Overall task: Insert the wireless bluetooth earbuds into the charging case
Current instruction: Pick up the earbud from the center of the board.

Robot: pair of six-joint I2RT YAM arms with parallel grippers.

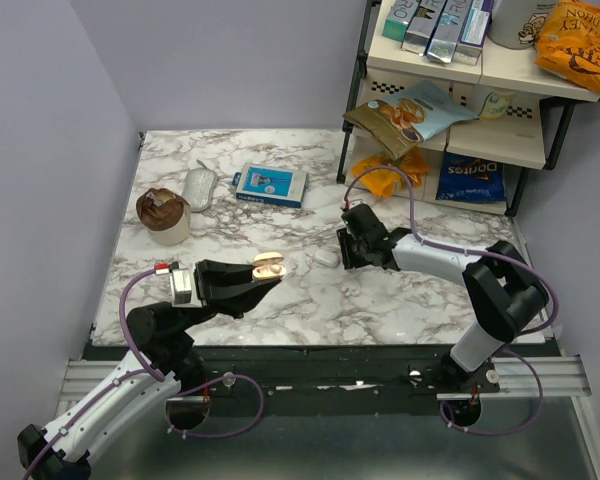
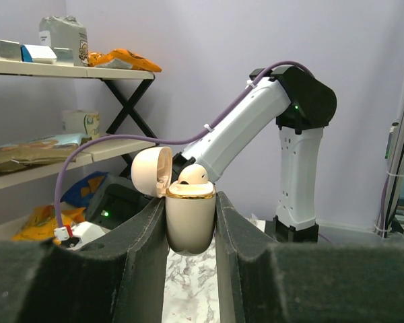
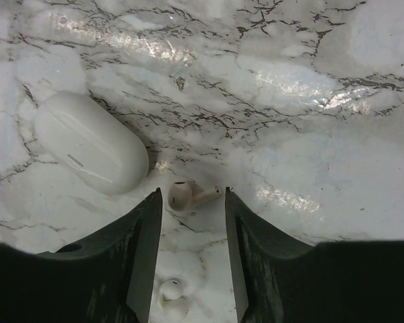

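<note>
Left wrist view: the left gripper (image 2: 190, 205) clenches the cream charging case (image 2: 188, 229) upright, lid (image 2: 151, 171) open, one earbud (image 2: 192, 174) seated, seemingly presenting it for loading, while in the right wrist view the right gripper (image 3: 192, 198) hangs with jaws apart astride a second earbud (image 3: 182, 195) lying on the table (image 3: 289, 101) beside a white case (image 3: 91, 151).

white arms (image 1: 435, 258) end in black grippers (image 1: 265, 275) (purple cables (image 1: 412, 205)).

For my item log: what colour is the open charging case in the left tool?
Charging case: pale peach, gold rim; clearest in left wrist view.
</note>
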